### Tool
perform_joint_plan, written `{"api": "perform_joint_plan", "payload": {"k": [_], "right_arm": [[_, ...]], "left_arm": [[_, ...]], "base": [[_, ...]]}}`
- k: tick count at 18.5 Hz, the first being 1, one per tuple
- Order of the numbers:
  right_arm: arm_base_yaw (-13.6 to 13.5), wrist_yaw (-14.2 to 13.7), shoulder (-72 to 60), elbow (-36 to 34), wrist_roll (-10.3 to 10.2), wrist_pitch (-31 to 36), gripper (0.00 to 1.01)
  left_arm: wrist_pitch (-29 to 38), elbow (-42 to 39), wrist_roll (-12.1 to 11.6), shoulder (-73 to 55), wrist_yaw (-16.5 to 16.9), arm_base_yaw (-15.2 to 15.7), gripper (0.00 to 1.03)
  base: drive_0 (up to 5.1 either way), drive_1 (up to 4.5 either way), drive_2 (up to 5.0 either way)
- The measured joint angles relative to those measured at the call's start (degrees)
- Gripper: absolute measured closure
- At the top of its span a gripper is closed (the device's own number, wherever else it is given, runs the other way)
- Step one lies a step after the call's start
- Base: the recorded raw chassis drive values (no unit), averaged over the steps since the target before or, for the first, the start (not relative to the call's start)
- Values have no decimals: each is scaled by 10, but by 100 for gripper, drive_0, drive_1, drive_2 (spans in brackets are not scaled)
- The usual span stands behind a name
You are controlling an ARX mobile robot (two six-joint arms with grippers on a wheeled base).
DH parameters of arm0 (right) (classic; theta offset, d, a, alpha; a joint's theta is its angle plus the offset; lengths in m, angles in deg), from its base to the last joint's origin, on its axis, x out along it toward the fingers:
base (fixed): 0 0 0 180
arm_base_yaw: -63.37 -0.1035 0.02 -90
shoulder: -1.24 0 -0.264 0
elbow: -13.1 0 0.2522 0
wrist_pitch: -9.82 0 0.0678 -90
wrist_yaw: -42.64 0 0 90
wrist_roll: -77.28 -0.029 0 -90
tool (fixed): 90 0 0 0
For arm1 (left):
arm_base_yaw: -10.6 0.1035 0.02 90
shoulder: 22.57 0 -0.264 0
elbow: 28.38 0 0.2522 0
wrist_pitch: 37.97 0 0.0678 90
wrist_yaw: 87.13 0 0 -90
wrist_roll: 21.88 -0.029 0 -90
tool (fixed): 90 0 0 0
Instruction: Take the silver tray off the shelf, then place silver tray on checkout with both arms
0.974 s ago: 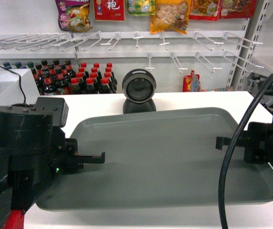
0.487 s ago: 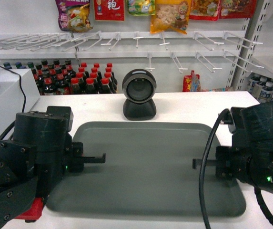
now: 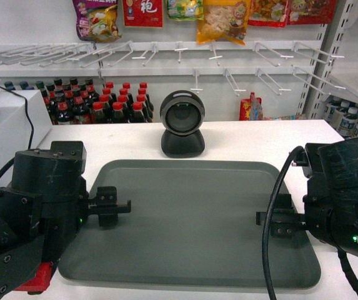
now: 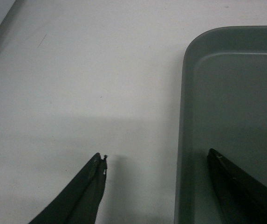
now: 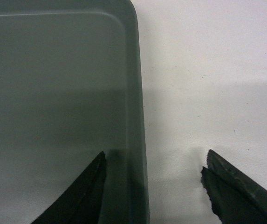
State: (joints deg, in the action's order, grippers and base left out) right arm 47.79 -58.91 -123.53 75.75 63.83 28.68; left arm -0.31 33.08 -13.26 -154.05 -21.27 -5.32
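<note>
Grey-silver tray now flat on white checkout, in front of black scanner; a second ago tilted and carried. Left gripper and right gripper both spread wide, straddling opposite rims, no longer clamped. Placement judged done; arms free to back away.

— Where does the head view look from?
— Above the white table, slanting down at the tray, shelves behind.
— The wrist views?
— Both close, facing down; each shares one tray rim with the head view: left, right.
</note>
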Motion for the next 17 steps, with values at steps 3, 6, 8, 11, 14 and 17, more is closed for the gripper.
{"api": "perform_joint_plan", "payload": {"k": [3,6,8,11,14,17], "right_arm": [[0,2,1,0,0,0,27],[0,9,5,-5,0,4,12],[0,26,22,-16,-2,0,1],[7,46,80,-33,-12,3,3],[19,57,178,-53,-16,23,3],[20,75,308,-101,-5,76,3]], "left_arm": [[1,-3,0,3,2,0,27],[5,-10,3,10,9,-2,13],[30,-28,7,30,21,-5,4],[49,-51,20,106,32,-8,5],[56,-75,30,197,36,-9,5],[53,-117,28,306,35,-16,5]], "base": [[0,0,0],[0,0,0],[0,0,0],[0,0,0],[0,0,0],[0,0,0]]}}
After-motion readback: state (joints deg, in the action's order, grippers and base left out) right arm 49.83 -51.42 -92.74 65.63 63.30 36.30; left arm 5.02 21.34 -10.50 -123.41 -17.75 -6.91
